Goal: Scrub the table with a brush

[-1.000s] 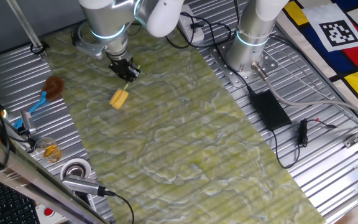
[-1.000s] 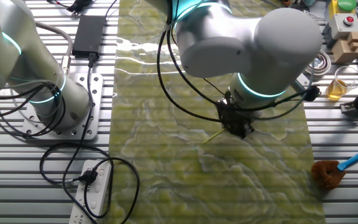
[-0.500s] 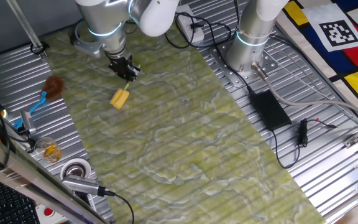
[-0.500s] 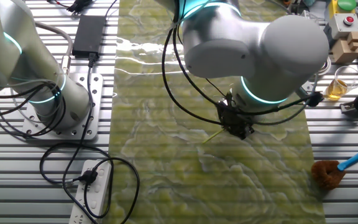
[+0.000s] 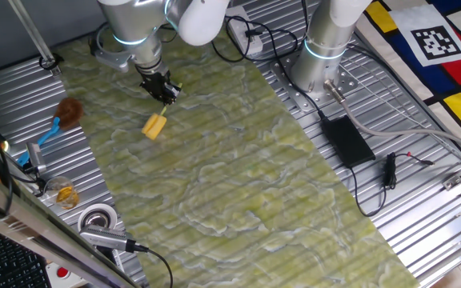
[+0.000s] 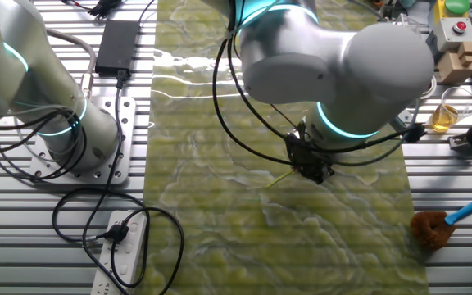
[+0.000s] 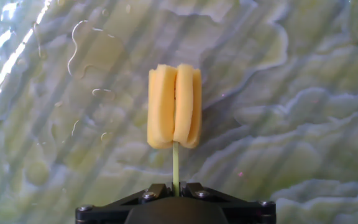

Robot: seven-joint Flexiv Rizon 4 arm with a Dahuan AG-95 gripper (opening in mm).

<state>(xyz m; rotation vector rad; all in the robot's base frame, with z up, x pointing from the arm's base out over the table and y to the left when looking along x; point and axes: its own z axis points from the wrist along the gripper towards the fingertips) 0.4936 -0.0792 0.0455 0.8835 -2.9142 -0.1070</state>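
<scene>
While its fingers pinch the thin pale stem, the gripper (image 5: 165,94) holds the brush (image 5: 154,126) so the stem's long axis runs crosswise through the fingertips. Its yellow head appears to rest on the table (image 5: 238,176), near the far end.

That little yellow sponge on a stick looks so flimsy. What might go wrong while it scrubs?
The claw pinches the brush only by its thin stem, so pressing down might bend the stem or let it slip. The table is faintly ridged, and the soft yellow head could catch on a ridge and twist in the grip. A brown fluffy brush lies beside the table; a wide sweep might knock it.
</scene>
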